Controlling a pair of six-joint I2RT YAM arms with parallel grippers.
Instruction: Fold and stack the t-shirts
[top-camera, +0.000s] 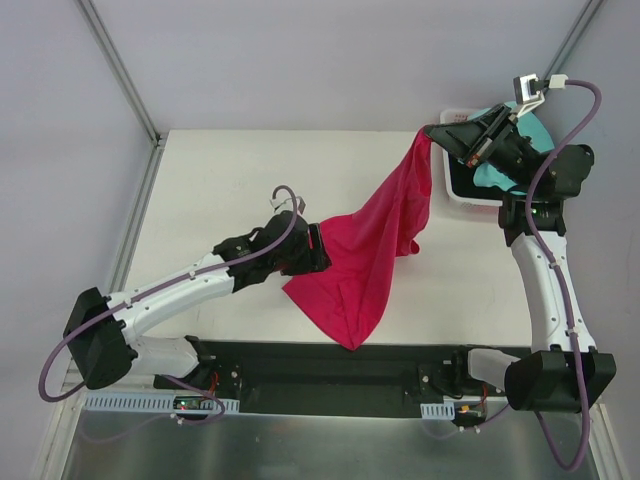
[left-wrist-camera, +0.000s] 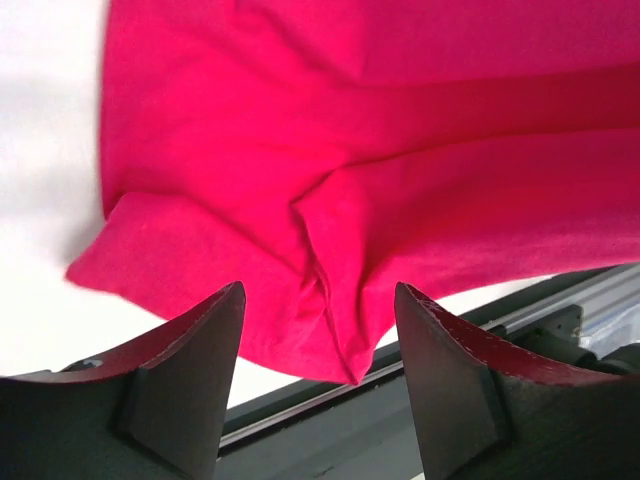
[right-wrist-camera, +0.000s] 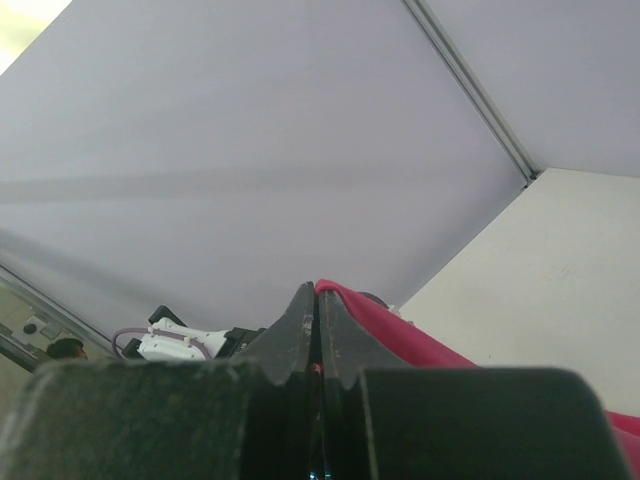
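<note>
The t-shirt (top-camera: 370, 250) stretches across the table (top-camera: 220, 180) — from mid-front up to the basket (top-camera: 462, 201) at the far right.

A white table (top-camera: 230, 190) stands in even, soft light. Plain pale grey walls (top-camera: 320, 60) enclose it behind and at both sides, with thin metal struts (top-camera: 118, 68) along the corners.

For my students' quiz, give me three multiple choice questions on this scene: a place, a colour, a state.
1. Where is the teal shirt? A in the white basket; B on the table; C under the left arm.
2. What colour is the draped shirt that the right gripper holds? A black; B magenta-pink; C white.
3. The left gripper is: A shut on cloth; B open; C out of view.
A, teal shows inside the basket; B, pink cloth hangs from shut jaws; B, its fingers stand apart.
</note>
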